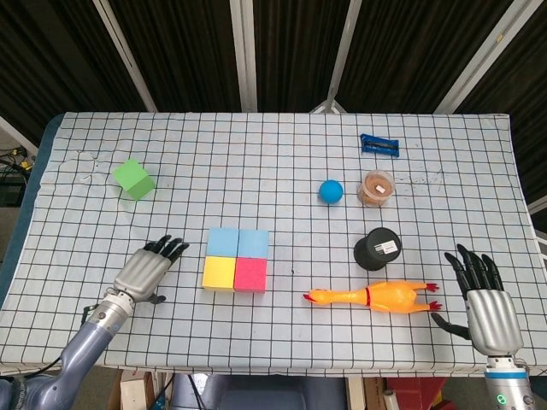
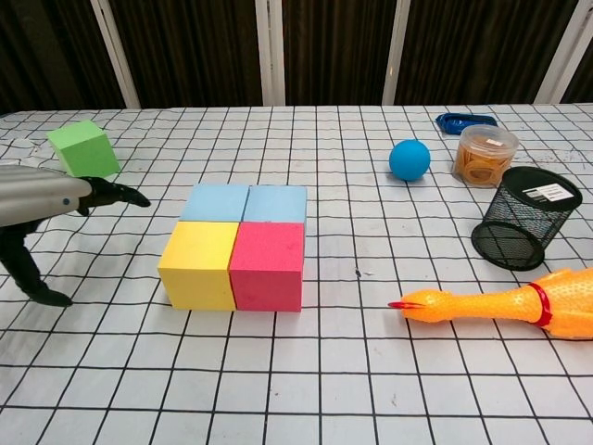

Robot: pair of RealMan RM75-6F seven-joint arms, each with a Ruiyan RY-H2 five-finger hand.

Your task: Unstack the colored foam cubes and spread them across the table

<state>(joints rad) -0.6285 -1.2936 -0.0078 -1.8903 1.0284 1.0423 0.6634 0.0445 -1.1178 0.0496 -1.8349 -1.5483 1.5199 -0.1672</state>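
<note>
Four cubes (image 1: pixel 236 260) sit bunched mid-desk, a green cube (image 1: pixel 134 179) well apart far left, presumably already spread. Left hand (image 1: pixel 147 272) hovers empty, fingers extended, beside them; right hand (image 1: pixel 485 301) rests open, near right.

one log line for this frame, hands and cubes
left hand: open, left of cube block | right hand: open, idle | green cube: alone, far left | yellow cube, red cube, two blue cubes: touching
</note>
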